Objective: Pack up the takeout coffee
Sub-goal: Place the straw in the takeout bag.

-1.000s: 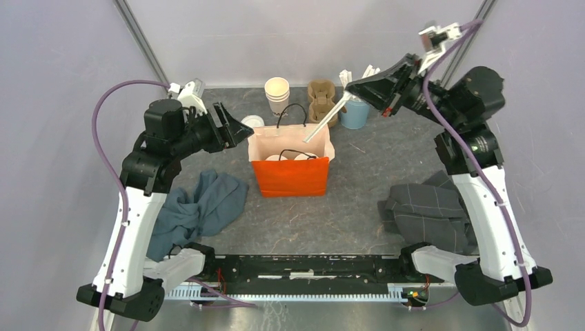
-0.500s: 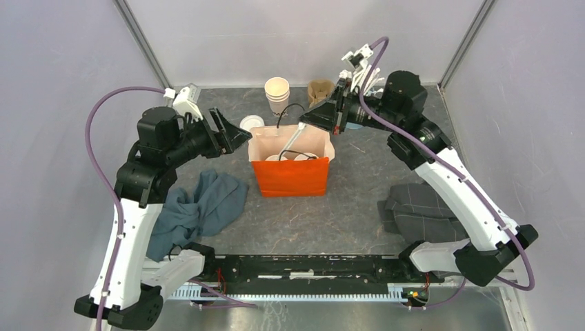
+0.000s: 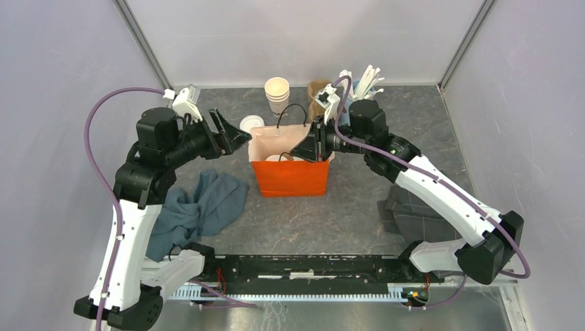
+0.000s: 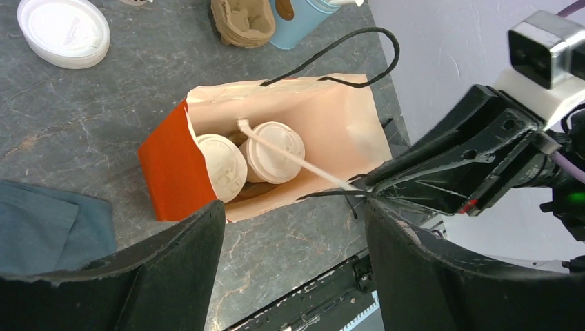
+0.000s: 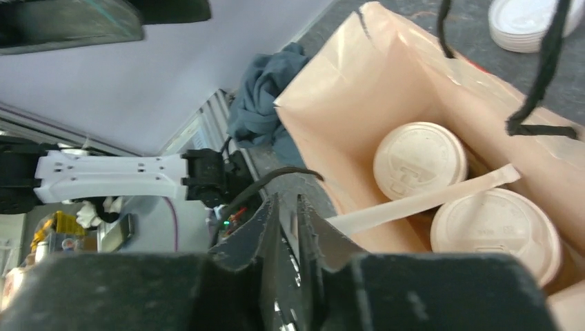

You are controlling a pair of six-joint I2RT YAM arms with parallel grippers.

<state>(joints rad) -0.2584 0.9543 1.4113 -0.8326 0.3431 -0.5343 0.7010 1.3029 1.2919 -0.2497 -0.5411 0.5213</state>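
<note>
- Hovering at the mouth of the orange paper bag [image 3: 290, 178], the right claw [image 3: 305, 149] has its jaws nearly together at the near end of a paper-wrapped straw [image 4: 296, 163]; I cannot tell whether they pinch it.
- The two lidded coffee cups [image 4: 274, 152] stand upright side by side inside the bag, which sits mid-bench [image 3: 345, 214]; the straw slants down over their lids.
- The left claw [image 3: 238, 131] is spread wide, holding nothing, just left of the bag.
- The cups look packed, and the step in hand seems to be adding the straw.
- Next, the right claw should leave the straw and lift out without catching the black cord handle [image 4: 331, 52].
</note>
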